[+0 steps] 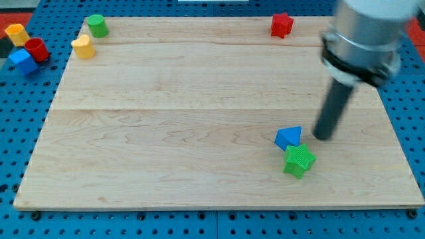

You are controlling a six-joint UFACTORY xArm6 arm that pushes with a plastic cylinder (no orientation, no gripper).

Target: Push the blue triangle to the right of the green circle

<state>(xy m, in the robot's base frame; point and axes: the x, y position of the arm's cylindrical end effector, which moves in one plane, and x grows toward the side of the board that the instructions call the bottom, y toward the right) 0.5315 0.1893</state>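
**Two blocks sit close to my tip**

One big wooden board (166, 133) fills most of the view, lying on a blue table with holes (20, 133). The grey arm (365, 33) comes in from the view's top right and ends in a dark rod. My tip (323, 137) rests on the board. It is only a rod end, so it has no pincer to spread or press together.

Just to the view's left of my tip is the blue triangle (288, 137). A small gap shows between them, so they look apart. Below the tip and a bit to the left is the green star (299, 160). It touches the bottom of the blue triangle.

Far up from my tip, near the board's top edge, is the red star (281, 25).

Way off to the view's left, at the board's top corner, stands the green circle (97, 25). The yellow heart (83, 47) is just beside it, a little lower.

Farther left still, off the board, three blocks huddle on the table: a yellow block (16, 33), a red block (36, 49) and a blue block (22, 60).
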